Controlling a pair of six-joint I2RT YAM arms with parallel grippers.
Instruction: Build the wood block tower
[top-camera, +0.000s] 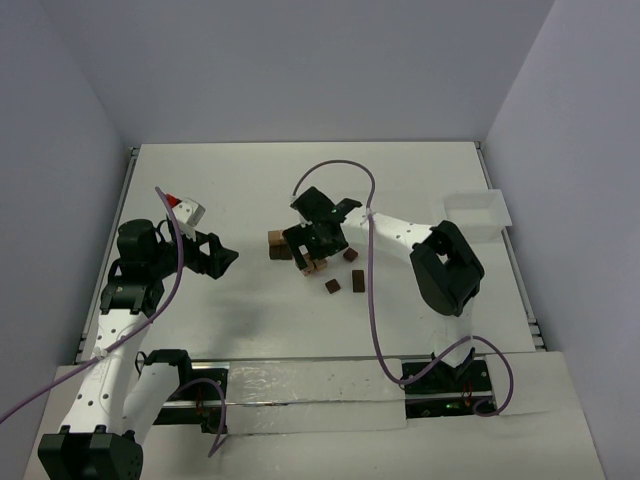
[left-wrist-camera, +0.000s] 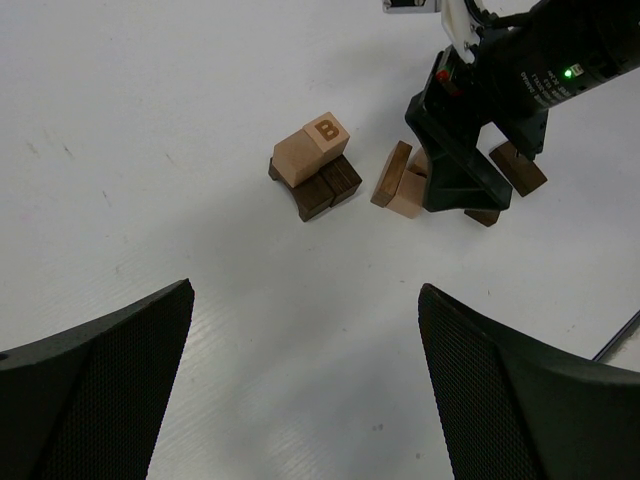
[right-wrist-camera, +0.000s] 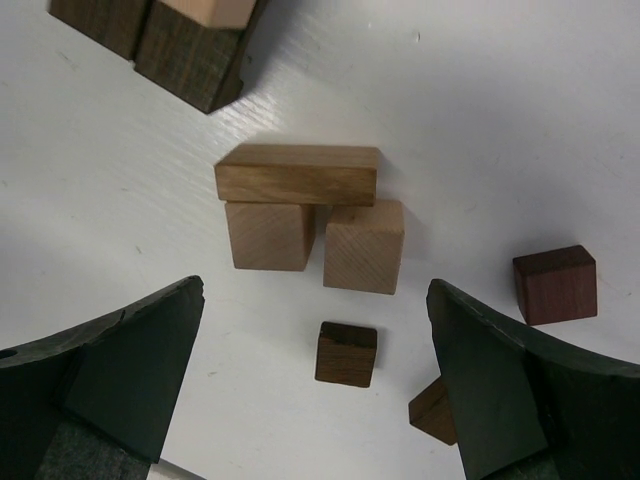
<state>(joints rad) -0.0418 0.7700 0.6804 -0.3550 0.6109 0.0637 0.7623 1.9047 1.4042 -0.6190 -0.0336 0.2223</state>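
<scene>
1. In the top view, the spread right gripper (right-wrist-camera: 315, 300) hangs at 3 o'clock of the small wood block tower (top-camera: 279, 245), blocking that side.
2. Beneath it stand two light tan wooden cubes (right-wrist-camera: 268, 235) and a flat brown wooden plank (right-wrist-camera: 297, 174).
3. Loose dark brown wooden cubes (top-camera: 333, 286) lie at 4 o'clock.
4. The bare white table (top-camera: 230, 190) gives room from 7 to 12 o'clock.

White table closed in by plain pale walls

The table (top-camera: 250, 185) has a matte white top that looks faintly scuffed in the wrist views. A smooth back wall (top-camera: 300, 60) of greyish lavender rises behind the table. A left wall (top-camera: 50, 150) and a right wall (top-camera: 585, 120) of the same shade slant in at its sides. A thin metal rail (top-camera: 527, 300) runs along the table's right edge, and a glossy white strip (top-camera: 300, 385) lies across its near edge. The light is soft and even, and shadows are faint.
</scene>
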